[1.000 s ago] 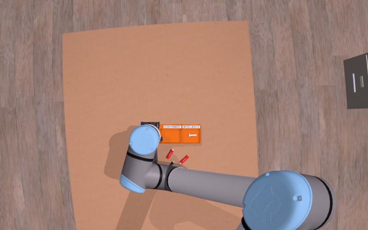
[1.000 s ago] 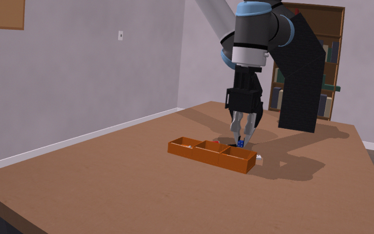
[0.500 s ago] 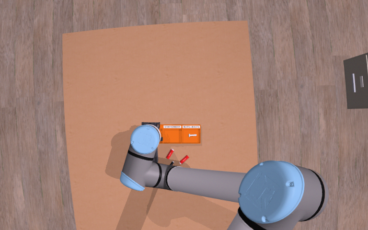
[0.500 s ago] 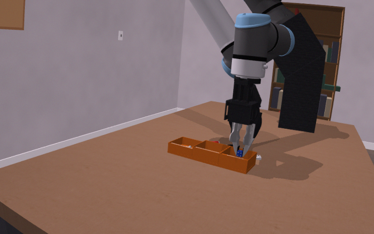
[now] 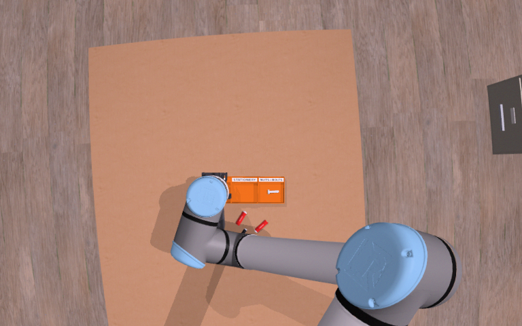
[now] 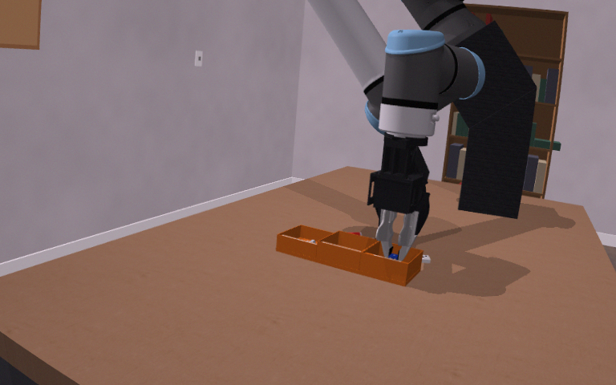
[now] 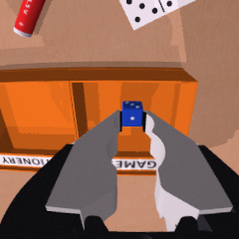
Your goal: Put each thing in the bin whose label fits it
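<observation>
A wide tan bench (image 5: 192, 96) fills most of the top view, with wood flooring around it. A large grey robot arm (image 5: 292, 255) with pale blue joint caps reaches across the bench from the lower right, its wrist turned straight down over one end of a row of bins.

The row is three orange bins joined side by side. Seen from the top, the rightmost, the nuts and bolts bin (image 5: 271, 192), holds one white bolt (image 5: 272, 191). The middle one is the stationery bin (image 5: 241, 191). The third, the games bin (image 7: 131, 107), is hidden under the wrist in the top view; the wrist view shows it from above, with part of a label reading "GAME" on its near wall.

The gripper (image 7: 132, 119) points down into the games bin, its tips below the rim in the exterior view. Its jaws are clenched on a small blue die (image 7: 132, 112) with white pips, held between the two grey fingers inside that bin's outline.

On the bench beyond the bins lie two short red cylinders (image 5: 240, 217) with white ends, near each other but apart. A white domino (image 7: 149, 10) with black dots lies just outside the games bin's far corner. A bookshelf (image 6: 563, 67) stands against the back wall.
</observation>
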You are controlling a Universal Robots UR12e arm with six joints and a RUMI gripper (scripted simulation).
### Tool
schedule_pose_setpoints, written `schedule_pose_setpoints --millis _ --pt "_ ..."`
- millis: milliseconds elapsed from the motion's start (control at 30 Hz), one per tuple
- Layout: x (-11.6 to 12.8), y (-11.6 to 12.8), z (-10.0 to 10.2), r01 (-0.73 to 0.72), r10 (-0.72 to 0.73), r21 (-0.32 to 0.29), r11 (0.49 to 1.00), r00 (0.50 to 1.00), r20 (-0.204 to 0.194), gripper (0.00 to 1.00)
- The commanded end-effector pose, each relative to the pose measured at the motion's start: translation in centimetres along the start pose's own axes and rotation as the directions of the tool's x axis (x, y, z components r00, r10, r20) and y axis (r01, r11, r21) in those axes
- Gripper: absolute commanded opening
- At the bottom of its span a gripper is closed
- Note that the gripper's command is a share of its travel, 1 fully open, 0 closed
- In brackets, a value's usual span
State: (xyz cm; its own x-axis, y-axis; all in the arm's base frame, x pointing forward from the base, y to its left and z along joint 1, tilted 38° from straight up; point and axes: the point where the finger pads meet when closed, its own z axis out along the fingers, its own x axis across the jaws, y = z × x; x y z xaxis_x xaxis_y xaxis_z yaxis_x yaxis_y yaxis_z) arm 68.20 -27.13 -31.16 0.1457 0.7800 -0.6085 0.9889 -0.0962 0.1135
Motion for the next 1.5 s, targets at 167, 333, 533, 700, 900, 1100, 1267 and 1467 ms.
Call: schedule_pose_setpoints --millis 167,333,533,700,900,1100,1267,1467 --pt "0.0 0.4 -0.2 0.000 0.000 -0.004 1.000 1.000 0.000 0.00" --pt "0.0 0.3 -0.2 0.000 0.000 -0.004 1.000 1.000 0.000 0.18" --pt "0.0 0.3 -0.2 0.000 0.000 -0.004 1.000 1.000 0.000 0.18" --pt "0.0 0.3 -0.2 0.000 0.000 -0.004 1.000 1.000 0.000 0.18" --pt "0.1 0.4 -0.4 0.001 -0.001 -0.005 1.000 1.000 -0.001 0.18" --pt "0.1 0.2 -1.0 0.002 -0.002 -0.004 1.000 1.000 -0.001 0.18" --pt "0.1 0.2 -1.7 0.002 -0.002 -0.004 1.000 1.000 0.000 0.18" --pt "0.1 0.2 -2.5 0.002 -0.002 -0.004 1.000 1.000 0.000 0.18"
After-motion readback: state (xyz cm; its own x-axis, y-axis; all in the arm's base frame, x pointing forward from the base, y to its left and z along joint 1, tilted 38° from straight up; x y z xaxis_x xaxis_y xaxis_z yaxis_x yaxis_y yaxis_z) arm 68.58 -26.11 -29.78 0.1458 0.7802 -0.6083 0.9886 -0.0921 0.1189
